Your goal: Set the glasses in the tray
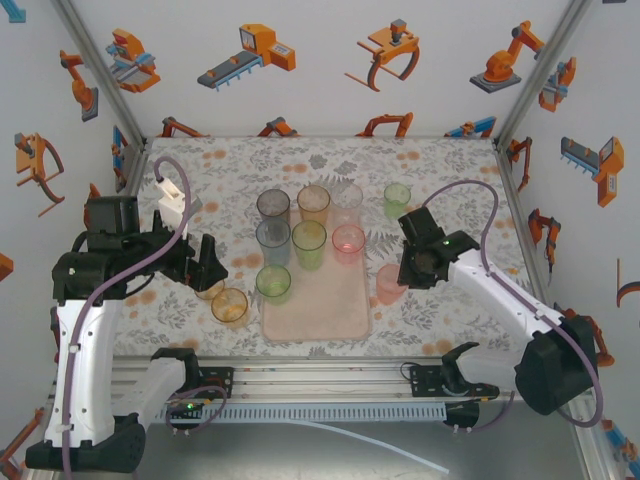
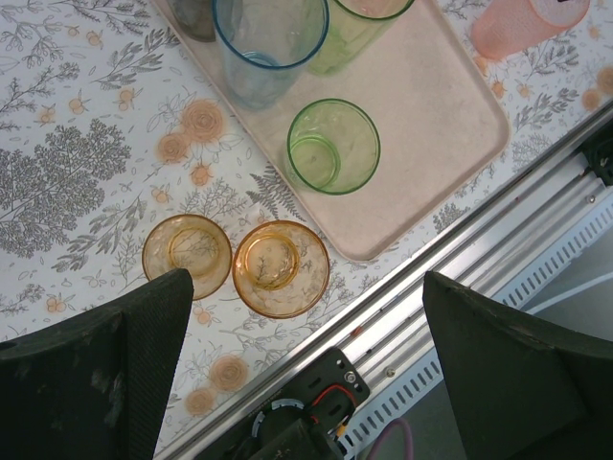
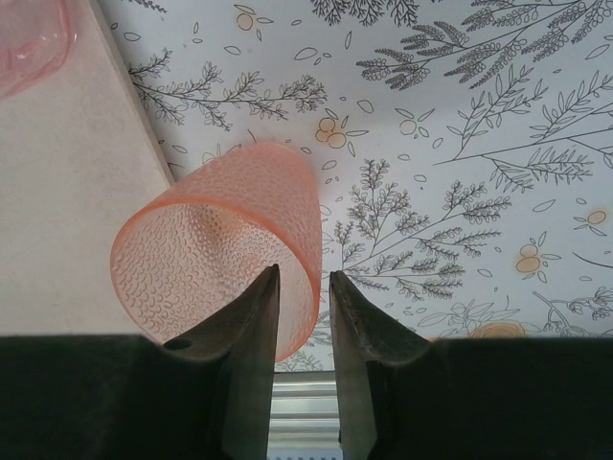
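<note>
Now the right gripper (image 3: 304, 276) is set at the pink tumbler (image 3: 215, 254), which sits on the flowered table (image 3: 460, 144) just right of the tray (image 1: 330, 305), beside the near half of its right edge. One finger reaches inside the mouth and the other hangs outside, with the thin wall between them. The jaws are narrow, but I cannot tell whether they press the wall.

The left gripper (image 2: 306, 283) hangs spread wide and empty above two amber tumblers (image 2: 281, 268), which stand side by side on the table just left of the tray's near-left corner. Several glasses (image 1: 309, 240) stand on the tray, and a green one (image 1: 397, 198) sits off it at the far right.

These tumblers look light and thin, so they will likely flex, slip, or tip if nudged. A gentle rim pinch, one finger in and one out, set deep enough to bite, seems the fitting hold.
</note>
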